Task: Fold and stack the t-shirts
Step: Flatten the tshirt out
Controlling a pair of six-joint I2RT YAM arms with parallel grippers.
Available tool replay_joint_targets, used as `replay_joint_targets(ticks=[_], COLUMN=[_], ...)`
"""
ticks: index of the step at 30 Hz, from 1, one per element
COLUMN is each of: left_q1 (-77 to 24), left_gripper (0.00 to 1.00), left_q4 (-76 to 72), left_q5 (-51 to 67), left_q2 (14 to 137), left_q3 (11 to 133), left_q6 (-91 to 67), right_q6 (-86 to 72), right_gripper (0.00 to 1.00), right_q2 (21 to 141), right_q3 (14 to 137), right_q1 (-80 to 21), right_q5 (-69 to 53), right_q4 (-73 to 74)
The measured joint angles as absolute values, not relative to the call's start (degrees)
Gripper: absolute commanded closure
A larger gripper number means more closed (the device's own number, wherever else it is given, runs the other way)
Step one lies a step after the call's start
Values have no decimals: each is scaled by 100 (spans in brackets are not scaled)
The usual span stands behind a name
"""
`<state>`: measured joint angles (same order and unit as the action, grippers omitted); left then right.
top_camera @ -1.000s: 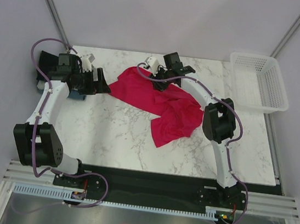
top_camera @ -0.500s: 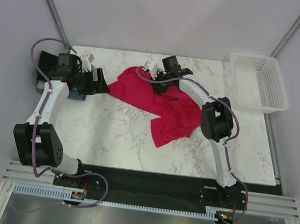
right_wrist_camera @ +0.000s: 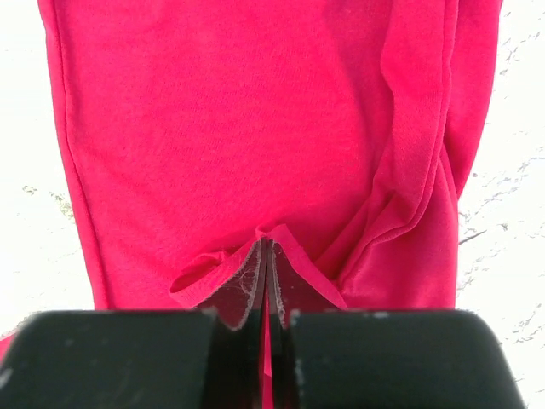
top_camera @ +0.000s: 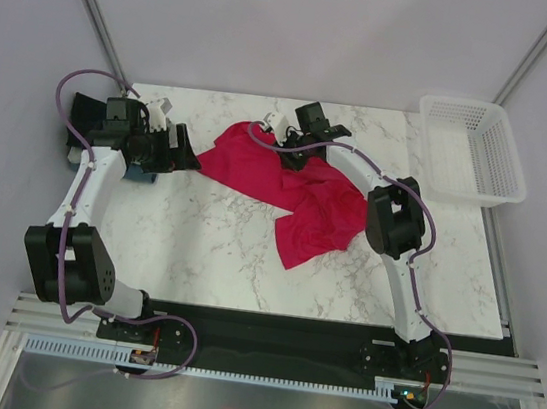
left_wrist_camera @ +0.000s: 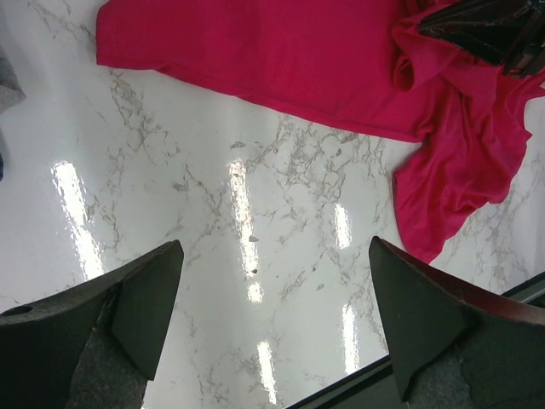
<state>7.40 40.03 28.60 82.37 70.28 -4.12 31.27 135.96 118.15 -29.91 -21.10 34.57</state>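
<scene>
The crimson-red t-shirt [top_camera: 300, 193] lies crumpled on the marble table's middle. It also shows in the left wrist view [left_wrist_camera: 281, 60] and the right wrist view [right_wrist_camera: 238, 119]. My right gripper [top_camera: 293, 155] is at the shirt's middle, shut on a raised fold of its hem [right_wrist_camera: 266, 247]. My left gripper [top_camera: 187, 156] is open and empty above bare marble [left_wrist_camera: 274, 256], just left of the shirt's left corner. Folded shirts lie at the table's far left, partly hidden under my left arm: black [top_camera: 84, 111] and blue [top_camera: 140, 175].
A white mesh basket [top_camera: 472, 150] stands on the table's back right corner. The marble table [top_camera: 207, 246] has a dark front edge near the arm bases. Grey walls close off the back and sides.
My right gripper has shifted slightly down with the shirt's middle pinched. The left arm has barely moved.
</scene>
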Motion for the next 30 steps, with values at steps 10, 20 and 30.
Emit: replay_joint_targets(ticks=[10, 20, 30], left_q1=[738, 694, 395], left_gripper=[2, 3, 4], left_q4=[3909, 3889, 4106], left_q5=[2862, 2775, 2259], left_q2=[8291, 8506, 10654], left_q3=[7028, 7120, 9126], left_q6=[-412, -410, -132], right_q6=[3098, 2803, 2836], right_gripper=[100, 100, 100], right_q2=[13594, 12514, 10427], right_q3=[11815, 11817, 11432], right_q1=[-2991, -2971, -2842], right_q5=[-2040, -1608, -1052], right_q4=[3444, 3413, 3170])
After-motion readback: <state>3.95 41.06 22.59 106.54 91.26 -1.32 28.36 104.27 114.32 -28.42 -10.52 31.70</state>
